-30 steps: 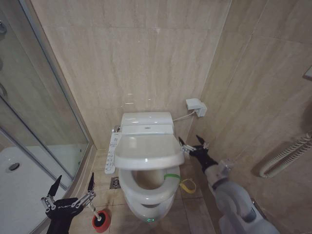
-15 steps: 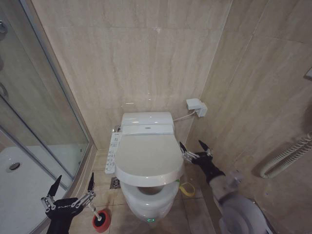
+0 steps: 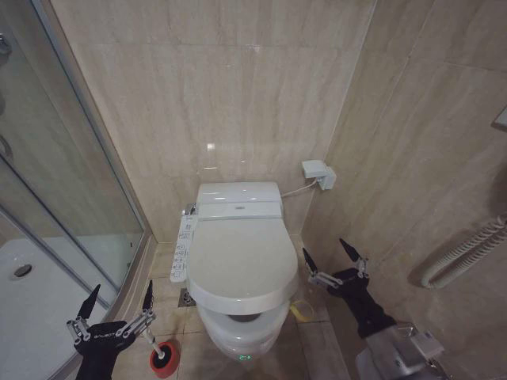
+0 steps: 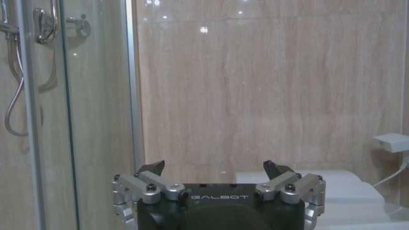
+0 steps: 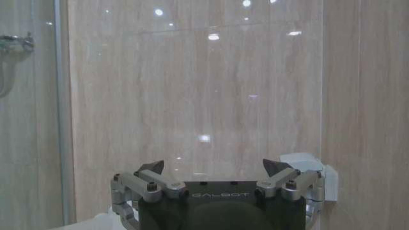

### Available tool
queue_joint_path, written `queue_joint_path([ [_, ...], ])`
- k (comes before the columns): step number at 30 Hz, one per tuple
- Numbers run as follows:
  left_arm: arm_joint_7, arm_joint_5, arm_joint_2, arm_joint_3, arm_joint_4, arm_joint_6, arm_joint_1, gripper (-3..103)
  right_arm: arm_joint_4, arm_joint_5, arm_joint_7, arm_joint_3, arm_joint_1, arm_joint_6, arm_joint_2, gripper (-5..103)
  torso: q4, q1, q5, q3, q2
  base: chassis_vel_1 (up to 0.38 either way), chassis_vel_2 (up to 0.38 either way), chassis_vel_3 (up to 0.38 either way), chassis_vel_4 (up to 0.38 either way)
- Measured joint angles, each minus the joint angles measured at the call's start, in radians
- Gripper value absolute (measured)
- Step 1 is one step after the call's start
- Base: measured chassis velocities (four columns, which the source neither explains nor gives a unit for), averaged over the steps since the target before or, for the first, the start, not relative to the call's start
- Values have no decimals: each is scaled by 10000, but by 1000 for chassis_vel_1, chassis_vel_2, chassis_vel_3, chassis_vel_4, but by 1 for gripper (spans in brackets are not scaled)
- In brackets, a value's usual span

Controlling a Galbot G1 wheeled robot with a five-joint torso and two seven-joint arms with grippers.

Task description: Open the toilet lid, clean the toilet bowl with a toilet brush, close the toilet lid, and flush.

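The toilet lid (image 3: 240, 261) lies almost shut over the toilet bowl (image 3: 242, 342), the right claw (image 3: 334, 264) spread apart and empty just beside it, the left claw (image 3: 116, 304) spread apart by the red holder (image 3: 163, 358), so I judge only flushing is left.

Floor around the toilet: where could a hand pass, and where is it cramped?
Bare tile lies between the toilet bowl and the side wall, though the open right hand hovers there beside the toilet lid. The other side is crowded: the red holder cup and the open left hand sit against the shower tray.
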Motion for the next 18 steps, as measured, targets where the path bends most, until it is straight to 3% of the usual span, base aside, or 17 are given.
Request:
queue_joint_path([
  [10,0,0,0,0,0,0,0,100,189,168,-1213,992,-590,-567,583,100,1,1,0,1,0,0,0,0,0],
  [18,0,0,0,0,0,0,0,100,545,156,-650,908,-792,-1020,1280,100,1,2,-1,1,0,0,0,0,0],
])
